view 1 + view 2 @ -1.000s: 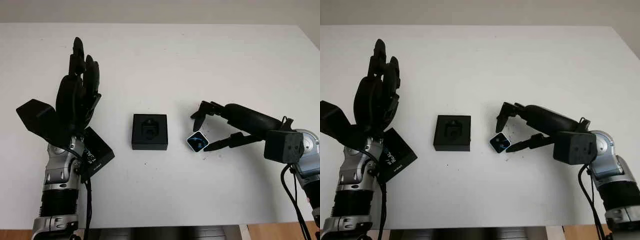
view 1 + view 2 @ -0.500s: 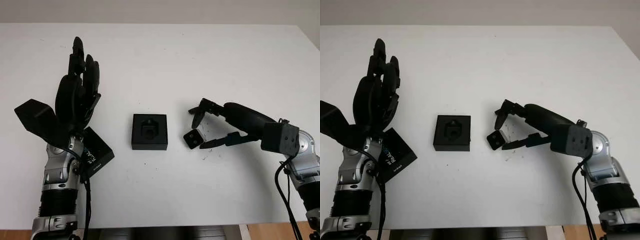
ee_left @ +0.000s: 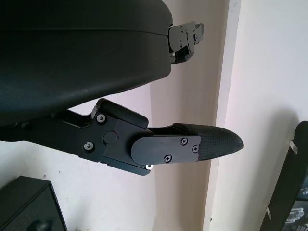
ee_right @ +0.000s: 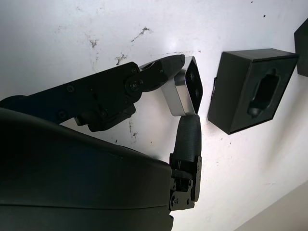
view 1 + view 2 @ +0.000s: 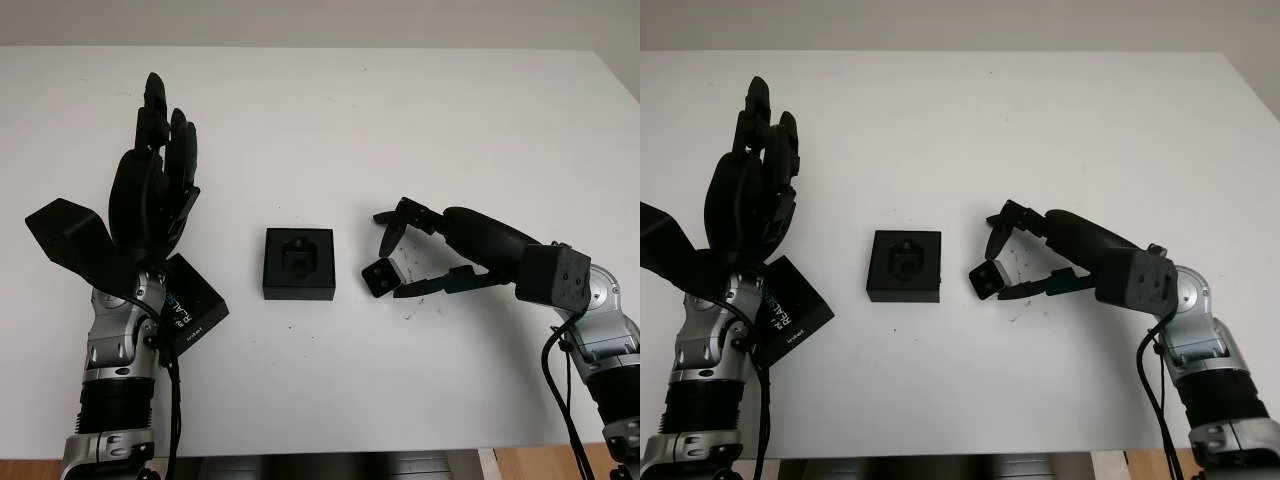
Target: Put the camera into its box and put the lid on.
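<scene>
— White bench [image 5: 420, 120], what's changed?
— Your right hand [image 5: 410, 255] has pinched the one camera [image 5: 377, 278], nudging it nearer the one box [image 5: 298, 263]; open left hand [image 5: 150, 190] stays raised beside one lid [image 5: 190, 312], near the bench's left edge.

This looks like a lab or test room set up for robot work. A plain white tabletop [image 5: 330, 110] fills the scene, scuffed with small dark marks near its middle. It stands against a bare pale wall [image 5: 320, 20], and a strip of wooden floor [image 5: 540, 462] shows past its near edge. Two black jointed arms with exposed cables [image 5: 565, 395] reach over it, and few things lie on it.
</scene>
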You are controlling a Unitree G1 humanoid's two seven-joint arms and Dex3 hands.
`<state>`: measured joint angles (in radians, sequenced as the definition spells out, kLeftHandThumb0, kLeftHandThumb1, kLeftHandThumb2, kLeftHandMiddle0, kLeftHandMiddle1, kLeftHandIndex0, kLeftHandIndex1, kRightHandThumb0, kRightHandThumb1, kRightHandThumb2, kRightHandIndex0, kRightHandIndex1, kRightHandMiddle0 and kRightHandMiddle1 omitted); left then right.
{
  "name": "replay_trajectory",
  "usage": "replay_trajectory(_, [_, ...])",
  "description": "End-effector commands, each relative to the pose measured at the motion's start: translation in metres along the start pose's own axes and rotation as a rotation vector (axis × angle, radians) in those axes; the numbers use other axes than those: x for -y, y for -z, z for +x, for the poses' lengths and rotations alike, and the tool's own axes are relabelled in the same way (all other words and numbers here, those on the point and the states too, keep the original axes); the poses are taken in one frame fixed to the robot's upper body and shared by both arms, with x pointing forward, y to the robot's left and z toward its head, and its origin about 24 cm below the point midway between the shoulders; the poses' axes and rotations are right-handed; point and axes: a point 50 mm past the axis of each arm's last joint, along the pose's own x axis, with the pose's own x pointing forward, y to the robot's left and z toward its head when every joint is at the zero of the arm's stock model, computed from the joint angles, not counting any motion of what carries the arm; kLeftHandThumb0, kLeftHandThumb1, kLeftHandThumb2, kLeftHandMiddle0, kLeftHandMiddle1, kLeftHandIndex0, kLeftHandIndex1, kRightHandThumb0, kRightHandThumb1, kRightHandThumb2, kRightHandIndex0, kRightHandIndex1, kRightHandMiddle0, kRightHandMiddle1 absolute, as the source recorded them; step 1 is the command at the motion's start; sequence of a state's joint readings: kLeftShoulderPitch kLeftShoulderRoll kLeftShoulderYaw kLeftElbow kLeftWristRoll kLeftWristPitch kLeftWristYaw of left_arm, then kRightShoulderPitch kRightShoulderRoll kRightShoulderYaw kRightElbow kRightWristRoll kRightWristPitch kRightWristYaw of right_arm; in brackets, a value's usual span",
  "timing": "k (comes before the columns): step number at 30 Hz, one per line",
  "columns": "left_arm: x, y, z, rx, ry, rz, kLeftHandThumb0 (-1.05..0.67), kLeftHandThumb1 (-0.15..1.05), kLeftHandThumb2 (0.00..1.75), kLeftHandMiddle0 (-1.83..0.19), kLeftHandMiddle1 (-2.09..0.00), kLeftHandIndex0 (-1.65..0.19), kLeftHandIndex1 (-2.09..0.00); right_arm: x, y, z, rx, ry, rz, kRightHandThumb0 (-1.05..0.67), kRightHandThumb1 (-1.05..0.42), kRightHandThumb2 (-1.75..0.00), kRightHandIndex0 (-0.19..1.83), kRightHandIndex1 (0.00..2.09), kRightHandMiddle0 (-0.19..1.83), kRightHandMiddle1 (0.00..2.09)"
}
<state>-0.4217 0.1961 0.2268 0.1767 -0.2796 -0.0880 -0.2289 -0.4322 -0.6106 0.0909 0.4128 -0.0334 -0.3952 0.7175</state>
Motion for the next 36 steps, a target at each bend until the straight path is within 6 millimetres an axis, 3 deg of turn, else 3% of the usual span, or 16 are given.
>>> replay_trajectory(1, [-0.003, -0.002, -0.003, 0.006, -0.003, 0.018, -0.7, 1.05, 0.46, 0.19, 0.0, 0.19, 0.0, -0.013, 0.011, -0.003, -0.044, -0.038, -0.007, -0.37, -1.05, -0.11, -0.01, 0.69, 0.09, 1.93])
replay_trajectory(9, [-0.004, -0.001, -0.003, 0.005, -0.01, 0.012, -0.71, 1.05, 0.45, 0.19, 0.0, 0.19, 0.0, -0.015, 0.003, -0.004, -0.07, -0.089, -0.245, -0.33, -1.01, -0.05, -0.03, 0.62, 0.1, 1.78])
replay_trajectory(14, [-0.004, -0.001, -0.003, 0.007, -0.007, 0.026, -0.71, 1.05, 0.46, 0.19, 0.0, 0.19, 0.0, -0.013, -0.01, -0.004, -0.091, -0.136, -0.393, -0.46, -0.91, -0.05, 0.02, 0.34, 0.06, 1.19])
replay_trajectory(24, [-0.003, -0.001, -0.003, 0.004, -0.009, 0.026, -0.71, 1.05, 0.46, 0.19, 0.0, 0.19, 0.0, -0.008, -0.031, -0.007, -0.064, -0.142, -0.509, -0.52, -0.84, -0.05, 0.11, 0.1, 0.18, 0.46])
replay_trajectory(28, [-0.002, -0.001, -0.003, 0.008, -0.012, 0.017, -0.71, 1.05, 0.45, 0.19, 0.0, 0.19, 0.0, -0.008, -0.036, -0.008, -0.047, -0.135, -0.514, -0.49, -0.83, -0.05, 0.12, 0.08, 0.24, 0.34])
replay_trajectory(36, [-0.002, 0.0, -0.003, 0.009, -0.012, 0.011, -0.7, 1.05, 0.46, 0.19, 0.0, 0.19, 0.0, -0.008, -0.041, -0.009, -0.01, -0.127, -0.531, -0.49, -0.82, -0.05, 0.15, 0.08, 0.31, 0.33])
